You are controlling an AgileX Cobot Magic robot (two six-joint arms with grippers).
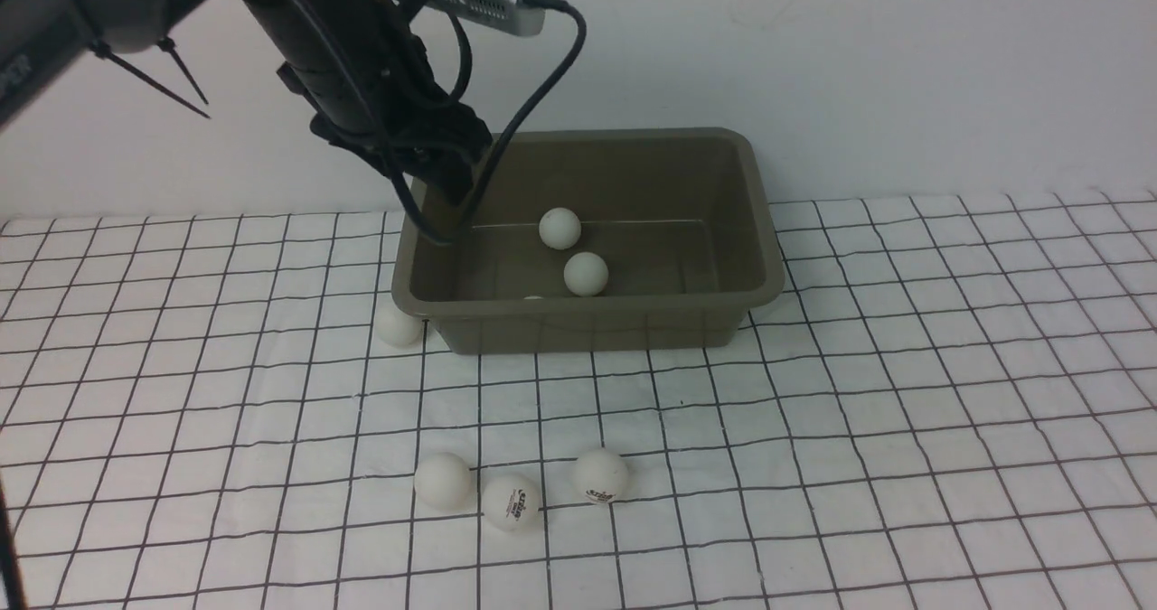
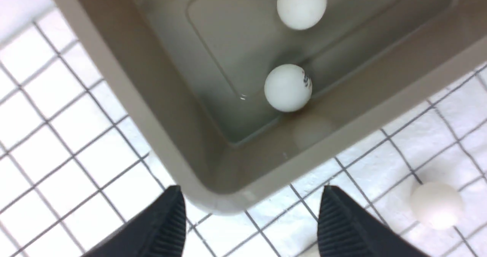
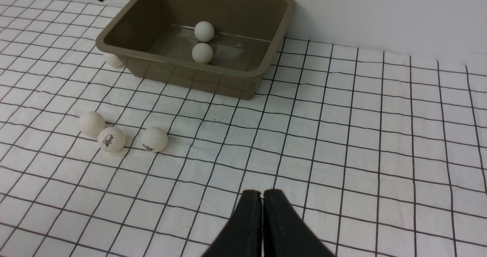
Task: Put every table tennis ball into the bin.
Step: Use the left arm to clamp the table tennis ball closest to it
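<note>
L gripper point(image 2: 253, 226) was held above bin's point(image 2: 125, 82) left side, fingers point(image 2: 167, 226) apart, empty; two balls point(image 2: 288, 87) lay inside, beyond them. R gripper point(image 3: 262, 219) fingers were pressed together.

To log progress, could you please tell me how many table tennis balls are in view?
7 table tennis balls: two in the bin, a sliver of a probable third behind its near wall, one beside its left near corner, three on the cloth in front.

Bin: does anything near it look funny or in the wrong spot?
Nothing is broken or spilled. One table tennis ball sits outside the bin, tucked by its near left corner, partly under the flared rim, so it is easy to miss.
</note>
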